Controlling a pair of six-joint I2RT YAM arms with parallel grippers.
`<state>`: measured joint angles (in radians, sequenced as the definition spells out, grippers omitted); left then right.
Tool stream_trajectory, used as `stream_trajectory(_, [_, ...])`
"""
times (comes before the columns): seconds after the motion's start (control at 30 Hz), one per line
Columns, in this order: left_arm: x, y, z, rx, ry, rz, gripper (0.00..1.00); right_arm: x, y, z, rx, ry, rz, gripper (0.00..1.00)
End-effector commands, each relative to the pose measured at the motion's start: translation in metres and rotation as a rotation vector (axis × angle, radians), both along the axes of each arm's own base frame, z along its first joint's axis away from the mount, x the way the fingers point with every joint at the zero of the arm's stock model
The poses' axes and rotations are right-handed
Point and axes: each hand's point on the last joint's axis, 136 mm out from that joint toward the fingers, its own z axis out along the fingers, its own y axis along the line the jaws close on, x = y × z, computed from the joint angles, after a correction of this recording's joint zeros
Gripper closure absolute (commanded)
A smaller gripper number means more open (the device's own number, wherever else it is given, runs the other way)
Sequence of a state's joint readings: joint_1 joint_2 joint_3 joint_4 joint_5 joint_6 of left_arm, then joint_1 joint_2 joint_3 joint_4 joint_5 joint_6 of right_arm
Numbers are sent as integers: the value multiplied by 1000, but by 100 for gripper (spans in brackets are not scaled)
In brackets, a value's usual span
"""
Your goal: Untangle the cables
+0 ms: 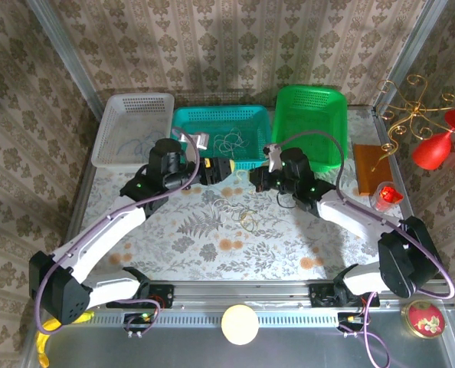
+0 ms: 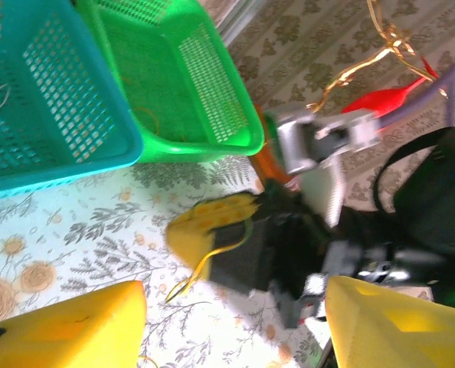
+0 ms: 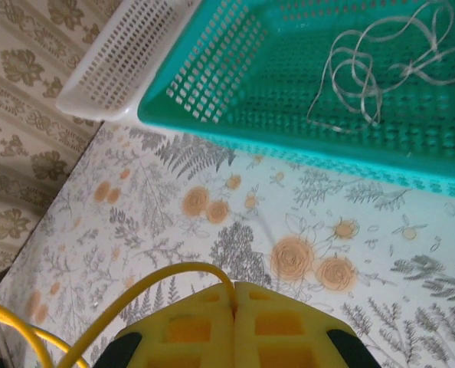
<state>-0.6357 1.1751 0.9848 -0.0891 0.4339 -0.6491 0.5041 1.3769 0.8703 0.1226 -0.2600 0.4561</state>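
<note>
far edge: white basket point(image 1: 133, 126), teal basket point(image 1: 221, 115), green basket point(image 1: 312, 96) block me | near table point(image 1: 212, 257): open | centre: cables point(image 1: 246, 219) lie

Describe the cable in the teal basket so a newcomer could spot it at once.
A white basket, a teal basket and a green basket line the far edge of the table. In the middle one lies a thin whitish cable in loose tangled loops. Unlike the yellow cable pinched between the right fingers, it is pale and lies free.

Blurred right end effector point(image 2: 206, 230), yellow cable point(image 3: 181, 268) cropped
</note>
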Motion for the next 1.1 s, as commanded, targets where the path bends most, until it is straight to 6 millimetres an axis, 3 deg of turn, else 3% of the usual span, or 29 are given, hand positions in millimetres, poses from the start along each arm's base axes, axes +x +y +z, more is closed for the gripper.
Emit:
stream_trajectory(0.0, [5, 7, -8, 7, -13, 36, 30, 26, -34, 20, -55, -27, -161, 100])
stream_trajectory(0.23, [9, 14, -31, 68, 4, 61, 18, 93, -124, 19, -241, -12, -562, 100])
stream_trajectory(0.47, [13, 14, -42, 104, 5, 69, 16, 149, -173, 0, -398, 7, -734, 100])
stream_trajectory(0.5, [13, 14, -44, 109, 8, 70, 15, 154, -176, -5, -415, 9, -737, 92])
stream_trajectory(0.57, [14, 14, -48, 116, 14, 69, 15, 162, -173, -14, -426, 32, -693, 52])
stream_trajectory(0.6, [15, 13, -49, 120, 17, 69, 15, 162, -167, -17, -432, 46, -656, 41])
stream_trajectory(0.67, [15, 14, -54, 130, 22, 69, 12, 157, -155, -16, -408, 52, -588, 38])
stream_trajectory(0.8, [18, 13, -64, 153, 32, 70, 7, 129, -132, -4, -309, 34, -493, 38])
stream_trajectory(0.9, [21, 11, -73, 166, 45, 67, 3, 98, -113, 1, -264, 40, -423, 39])
stream_trajectory(1.07, [23, 12, -89, 191, 68, 73, 0, 39, -86, -16, -202, 98, -332, 41])
